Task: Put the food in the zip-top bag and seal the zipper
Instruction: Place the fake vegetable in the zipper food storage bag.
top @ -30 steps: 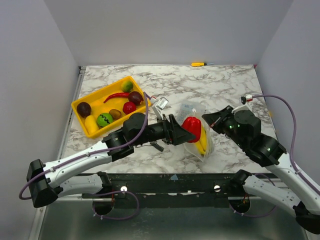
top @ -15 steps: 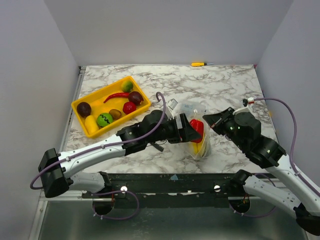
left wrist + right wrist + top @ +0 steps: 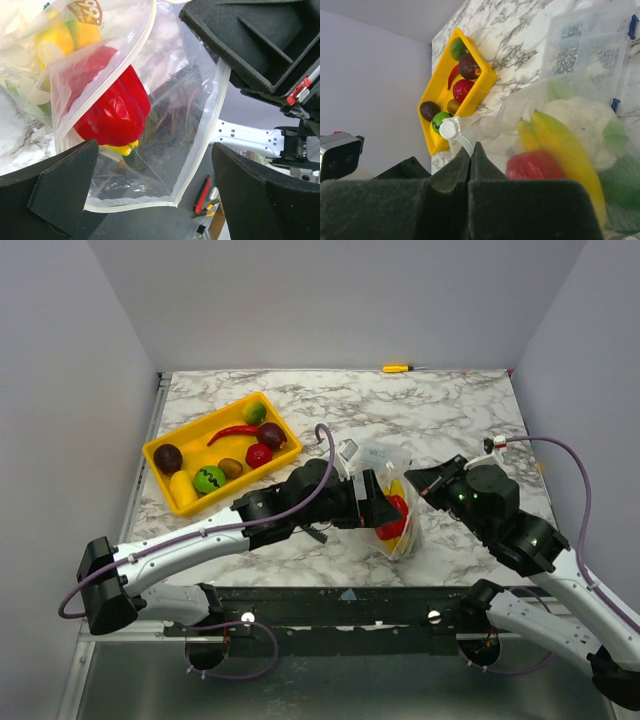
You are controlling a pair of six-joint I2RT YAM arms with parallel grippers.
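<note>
l gripper (image 3: 160, 167) wide open, holding nothing; fingers sit either side of the zip-top bag (image 3: 192, 107) mouth, not touching it afaict. r gripper (image 3: 470, 152) has its fingers pressed together w/ the bag film running into the seam, so it's pinching the bag's top edge, just across from the l gripper (image 3: 378, 504). in the top view the r gripper (image 3: 424, 483) sits on the far side of the bag (image 3: 408, 532) from the l one. the zipper (image 3: 201, 135) runs diagonally in the l wrist view, from the r fingers down to a corner below the l fingers, open side facing the l gripper. red pepper (image 3: 117, 107) is inside the bag, straight ahead of the l fingers and a bit left, long axis slanted, which end is the stem i can't tell. banana (image 3: 565, 150) and cauliflower (image 3: 580, 117) lie deeper in the bag, banana lengthwise along it. orange print (image 3: 82, 9) on the film reads "99", rest unreadable. rest of the food sits in the yellow tray (image 3: 155, 452), well off to the l arm's left.
</note>
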